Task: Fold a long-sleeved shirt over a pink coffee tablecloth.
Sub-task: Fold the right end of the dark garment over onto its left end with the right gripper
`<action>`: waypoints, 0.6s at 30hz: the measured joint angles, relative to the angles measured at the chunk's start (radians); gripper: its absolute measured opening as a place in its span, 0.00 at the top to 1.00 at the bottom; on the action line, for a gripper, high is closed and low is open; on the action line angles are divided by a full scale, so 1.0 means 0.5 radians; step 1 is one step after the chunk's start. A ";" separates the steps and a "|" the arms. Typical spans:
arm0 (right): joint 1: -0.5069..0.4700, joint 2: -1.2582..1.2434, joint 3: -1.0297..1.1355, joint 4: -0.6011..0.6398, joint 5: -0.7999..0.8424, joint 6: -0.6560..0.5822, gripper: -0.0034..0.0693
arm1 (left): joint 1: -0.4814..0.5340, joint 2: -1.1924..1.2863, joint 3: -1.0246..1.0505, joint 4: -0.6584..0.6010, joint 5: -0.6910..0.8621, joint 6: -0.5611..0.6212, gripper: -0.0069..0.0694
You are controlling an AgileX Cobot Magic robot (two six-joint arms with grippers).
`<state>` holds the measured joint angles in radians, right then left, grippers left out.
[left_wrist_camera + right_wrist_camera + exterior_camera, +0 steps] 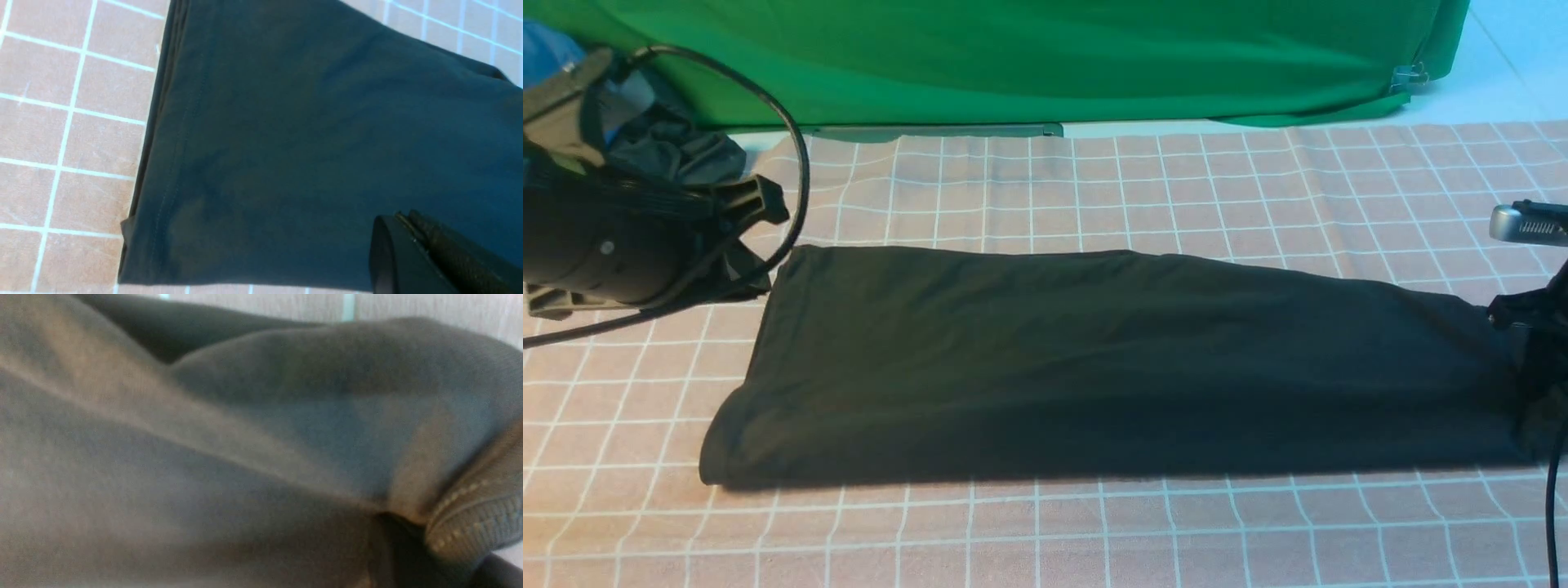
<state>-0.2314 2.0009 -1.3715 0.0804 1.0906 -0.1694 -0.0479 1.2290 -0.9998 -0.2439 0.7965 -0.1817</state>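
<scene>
**Shirt lies in a long folded band; right pincer at its end**

Your shirt (1094,367) lies flat on the pink checked tablecloth (1176,188), folded into one long black band that runs from left to right across the middle of the surface. Its left end is the wider one, with a rounded fold at the near corner. The band narrows towards the right. No print shows on the side facing up.

Your left pincer (402,218) is closed, fingers pressed together with nothing between them. It hangs above the shirt's left end and does not touch it. In the left wrist view you can see the stitched hem (171,171) running along that end, with layers of fabric stacked at the edge. In the front view the left arm (605,245) sits high at the far left corner of the shirt, and its black cable (796,163) loops over it.

Your right pincer (1515,314) is at the shirt's narrow right end, right against the fabric. The right wrist view is filled with blurred, bunched black knit and a ribbed, stitched edge (461,522). You cannot tell from it whether the fingers are open or closed on the cloth.

Behind the tablecloth hangs a green backdrop (1013,57). A crumpled dark grey garment (678,147) lies at the far left, behind the left arm.
</scene>
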 joint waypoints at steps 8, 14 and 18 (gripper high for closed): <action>-0.082 -0.188 -0.259 -0.318 0.228 0.249 0.86 | 0.000 -0.194 0.000 -0.003 0.098 0.016 0.89; -0.001 -0.411 -0.450 -0.083 0.244 0.265 0.86 | 0.000 -0.325 0.000 -0.009 0.104 0.016 0.89; 0.270 -0.542 -0.587 0.121 0.254 0.299 0.86 | 0.000 -0.341 0.000 -0.013 0.104 0.016 0.89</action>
<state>-0.0964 1.7301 -1.6650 0.1410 1.2175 -0.0198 -0.0479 1.0587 -0.9998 -0.2502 0.8487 -0.1739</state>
